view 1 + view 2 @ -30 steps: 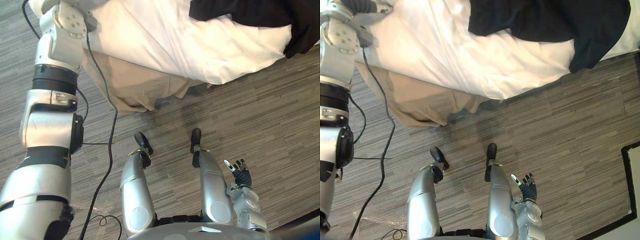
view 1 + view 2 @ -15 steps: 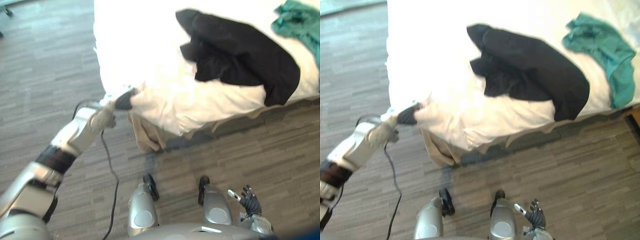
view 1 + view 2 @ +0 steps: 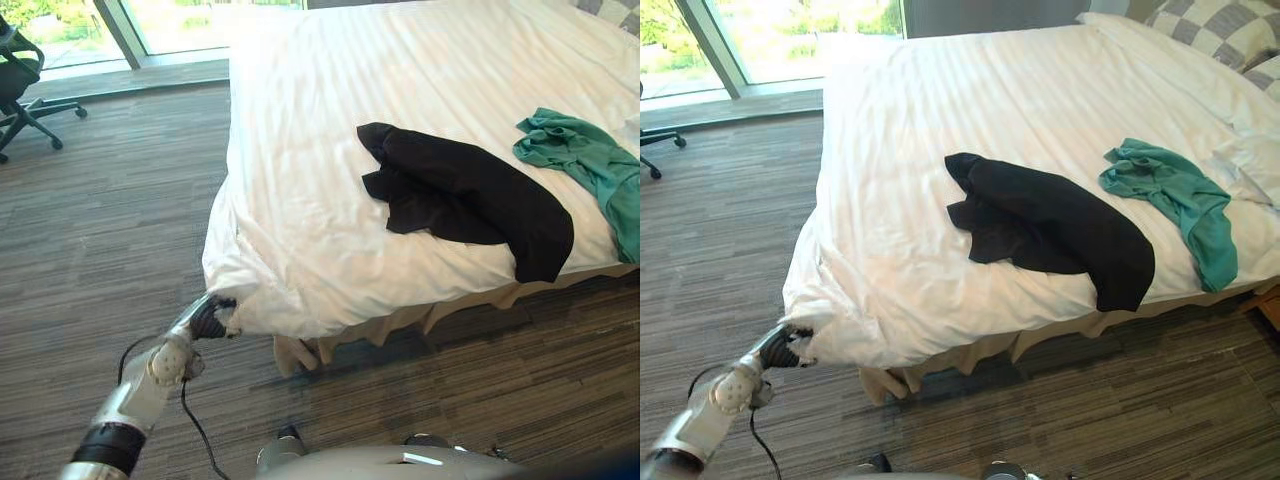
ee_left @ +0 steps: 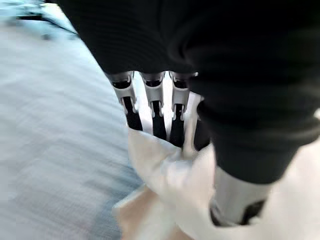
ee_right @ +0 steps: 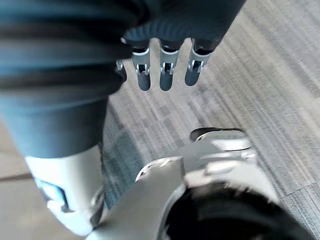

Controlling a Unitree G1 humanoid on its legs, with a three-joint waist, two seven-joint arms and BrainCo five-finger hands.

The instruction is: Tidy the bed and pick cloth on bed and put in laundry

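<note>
A white duvet covers the bed. On it lie a black garment in the middle and a teal garment to the right. My left hand reaches the duvet's near left corner, low beside the bed. In the left wrist view its fingers run straight down into the white cloth, which bunches between them and the thumb, hiding the tips. My right hand hangs over the floor with straight fingers and holds nothing.
A beige bed skirt shows under the duvet's near edge. Checked pillows lie at the far right. An office chair stands at the far left by the window. Striped carpet surrounds the bed.
The camera has swung up from the floor to take in the whole bed. My left hand stays at the duvet's corner, now stretched out low at the lower left.
</note>
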